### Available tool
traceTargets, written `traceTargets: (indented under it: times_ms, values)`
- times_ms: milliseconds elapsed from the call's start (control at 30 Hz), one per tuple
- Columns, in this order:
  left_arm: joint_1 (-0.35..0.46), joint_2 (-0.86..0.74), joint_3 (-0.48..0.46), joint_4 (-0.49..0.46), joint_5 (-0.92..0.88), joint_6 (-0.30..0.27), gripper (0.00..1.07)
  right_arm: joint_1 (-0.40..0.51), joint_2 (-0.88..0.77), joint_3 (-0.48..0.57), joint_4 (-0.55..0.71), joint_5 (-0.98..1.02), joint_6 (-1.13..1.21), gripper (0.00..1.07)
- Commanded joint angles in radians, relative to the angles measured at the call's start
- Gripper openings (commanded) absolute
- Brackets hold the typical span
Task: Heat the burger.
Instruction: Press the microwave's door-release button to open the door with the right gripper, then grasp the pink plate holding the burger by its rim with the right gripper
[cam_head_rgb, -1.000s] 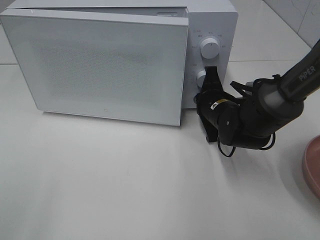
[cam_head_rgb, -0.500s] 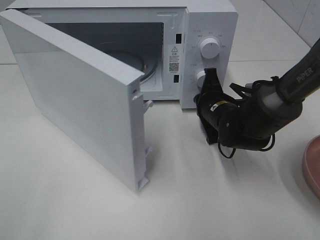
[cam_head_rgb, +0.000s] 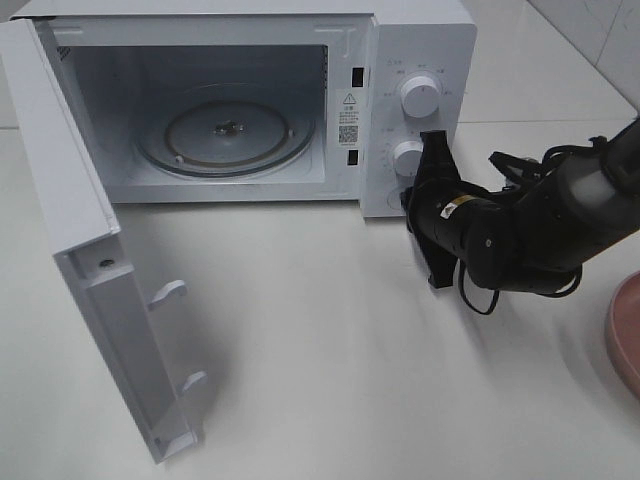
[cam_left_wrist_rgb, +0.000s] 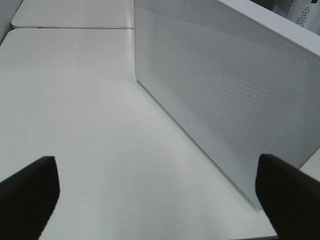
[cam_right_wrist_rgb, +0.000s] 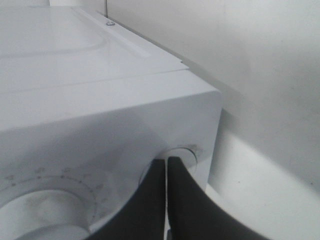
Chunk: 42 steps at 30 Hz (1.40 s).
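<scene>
Since the earlier frames, the door (cam_head_rgb: 70, 240) has swung from shut to fully open and now stands edge-on at the lower left of the frame; the right gripper (cam_head_rgb: 434, 142) has drawn back slightly from the control panel.

1. Right gripper: jaws pressed together, nothing between them; tip just beside the lower knob (cam_head_rgb: 408, 157), right of centre; contact cannot be told. The right wrist view shows the closed tips (cam_right_wrist_rgb: 166, 165) close against the panel front.
2. Left gripper (cam_left_wrist_rgb: 157, 200): spread to full width and empty; it faces the perforated outer face of the door (cam_left_wrist_rgb: 225, 100).
3. Microwave (cam_head_rgb: 420, 40): fills the upper half of the frame; cavity exposed; glass turntable (cam_head_rgb: 225, 135) bare.
4. Burger: not in view in any picture; only the rim of a pink plate (cam_head_rgb: 625, 330) shows at the right edge.

Hazards, as judged from this position:
- a sideways retreat of the right gripper may drag the lower knob and set the controls too early;
- the open door lies in the left arm's working area; a forward move of the left gripper may strike it and swing it shut;
- the loose cable on the right arm may snag the casing.
</scene>
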Motion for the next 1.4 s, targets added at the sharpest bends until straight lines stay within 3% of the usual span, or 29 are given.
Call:
traceTargets:
  times_ms: [33,400,667,767,1133,1233,1400]
  values:
    - [0.0,-0.016,0.004,-0.005,-0.009,-0.002,1.0,-0.017,-0.046,0.012,-0.035,0.013,0.011,0.0]
    - [0.0,-0.016,0.004,-0.005,-0.009,-0.002,1.0,-0.017,-0.134,0.108,-0.13,0.079,0.008,0.01]
    - [0.0,-0.016,0.004,-0.005,-0.009,-0.002,1.0,-0.017,-0.241,0.205,-0.339,0.133,-0.011,0.04]
    - [0.0,-0.016,0.004,-0.005,-0.009,-0.002,1.0,-0.017,-0.251,0.211,-0.352,0.151,-0.025,0.04]
    - [0.0,-0.016,0.004,-0.005,-0.009,-0.002,1.0,-0.017,-0.404,0.217,-0.373,0.583,-0.456,0.07]
    - [0.0,-0.016,0.004,-0.005,-0.009,-0.002,1.0,-0.017,-0.416,0.217,-0.373,0.616,-0.491,0.08]
    - [0.0,-0.016,0.004,-0.005,-0.009,-0.002,1.0,-0.017,-0.503,0.217,-0.373,0.865,-0.737,0.09]
